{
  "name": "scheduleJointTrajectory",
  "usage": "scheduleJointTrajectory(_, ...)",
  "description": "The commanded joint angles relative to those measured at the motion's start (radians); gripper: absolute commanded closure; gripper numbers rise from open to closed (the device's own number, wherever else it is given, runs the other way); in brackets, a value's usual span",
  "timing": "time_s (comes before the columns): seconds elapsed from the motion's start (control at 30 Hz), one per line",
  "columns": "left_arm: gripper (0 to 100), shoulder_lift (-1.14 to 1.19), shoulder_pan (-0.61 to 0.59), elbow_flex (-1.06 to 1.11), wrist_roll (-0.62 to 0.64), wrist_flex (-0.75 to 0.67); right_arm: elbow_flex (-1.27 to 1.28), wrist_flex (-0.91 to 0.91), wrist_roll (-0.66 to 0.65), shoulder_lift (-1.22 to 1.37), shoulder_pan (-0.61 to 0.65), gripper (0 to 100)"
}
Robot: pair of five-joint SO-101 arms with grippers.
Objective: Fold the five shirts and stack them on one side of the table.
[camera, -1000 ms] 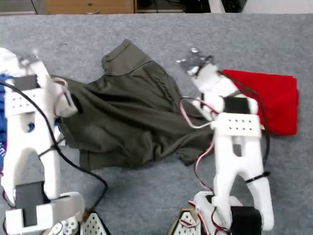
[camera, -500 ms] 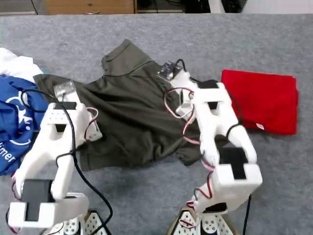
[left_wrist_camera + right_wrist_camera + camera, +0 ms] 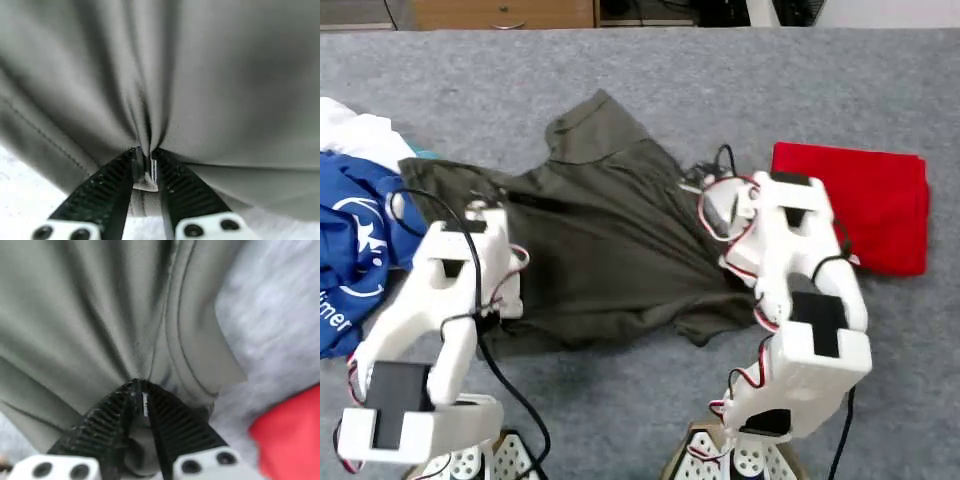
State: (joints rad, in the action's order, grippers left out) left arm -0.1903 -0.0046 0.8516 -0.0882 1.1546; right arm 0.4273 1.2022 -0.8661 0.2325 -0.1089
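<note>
**High view: one shirt folded, olive tee pinched between two grippers**

The olive-green cotton T-shirt [image 3: 590, 240] lies unfolded and rumpled across the middle of the table, collar toward 3 o'clock and hem toward 9. The left gripper [image 3: 144, 152] sits at the shirt's 9 o'clock edge. Its black ribbed jaws are closed to a sliver on a raised pleat of the olive cloth. The right gripper [image 3: 139, 385] sits at the 3 o'clock edge near the sleeve seam, its jaws likewise drawn almost together on a ridge of fabric. Creases run across the shirt between the two pinch points.

At 3 o'clock on the table, just beside the right arm, the folded red cloth shirt [image 3: 855, 205] rests as a neat rectangle. It looks to be the only finished piece and the likely start of the stack. At 9 o'clock the blue printed shirt [image 3: 355, 250] lies bunched and unfolded at the table's edge, with the white shirt [image 3: 350, 125] crumpled beside it toward 10 o'clock. Whether a fifth shirt lies in that heap cannot be told.

The grey felt-like table [image 3: 770, 90] shows bare toward 12 o'clock. By this reckoning the task is in its early part: one shirt is done, the olive one has been gripped but carries no fold yet, and at least two more are waiting.
</note>
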Motion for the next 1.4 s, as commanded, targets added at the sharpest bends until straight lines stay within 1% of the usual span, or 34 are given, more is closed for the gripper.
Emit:
scheduleJointTrajectory(0.0, 98, -0.120, 0.092, 0.086, -0.100, 0.048, 0.077, 0.026, -0.057, -0.110, -0.076, 99.6)
scheduleJointTrajectory(0.07, 98, -0.200, 0.141, 0.130, -0.150, 0.072, 0.153, 0.026, -0.098, -0.200, -0.093, 99.6)
scheduleJointTrajectory(0.13, 98, -0.282, 0.164, 0.150, -0.198, 0.100, 0.232, 0.026, -0.129, -0.311, -0.094, 99.5)
scheduleJointTrajectory(0.3, 98, -0.486, 0.169, 0.143, -0.319, 0.221, 0.407, 0.028, -0.163, -0.596, -0.093, 99.5)
scheduleJointTrajectory(0.43, 98, -0.647, 0.167, 0.118, -0.408, 0.313, 0.487, 0.060, -0.173, -0.776, -0.094, 99.4)
scheduleJointTrajectory(0.6, 98, -0.835, 0.164, 0.028, -0.411, 0.407, 0.489, 0.109, -0.173, -0.955, -0.094, 99.4)
scheduleJointTrajectory(0.7, 98, -0.915, 0.083, -0.094, -0.410, 0.454, 0.440, 0.118, -0.172, -1.036, -0.094, 99.1)
scheduleJointTrajectory(0.87, 98, -0.946, -0.147, -0.299, -0.414, 0.459, 0.249, 0.262, -0.172, -1.069, -0.094, 93.5)
scheduleJointTrajectory(0.93, 97, -0.946, -0.196, -0.334, -0.414, 0.460, 0.206, 0.282, -0.172, -1.069, -0.094, 93.5)
scheduleJointTrajectory(0.97, 97, -0.946, -0.203, -0.336, -0.414, 0.462, 0.191, 0.284, -0.172, -1.069, -0.094, 93.5)
scheduleJointTrajectory(1.07, 92, -0.947, -0.193, -0.333, -0.411, 0.514, 0.174, 0.278, -0.172, -1.067, -0.087, 93.4)
scheduleJointTrajectory(1.23, 84, -0.947, -0.068, -0.331, -0.410, 0.600, 0.171, 0.193, -0.164, -1.043, -0.084, 93.3)
scheduleJointTrajectory(1.3, 79, -0.951, -0.032, -0.316, -0.407, 0.603, 0.153, 0.167, -0.123, -0.995, -0.061, 93.3)
scheduleJointTrajectory(1.37, 74, -0.949, -0.026, -0.319, -0.350, 0.603, 0.111, 0.152, -0.071, -0.920, -0.031, 93.3)
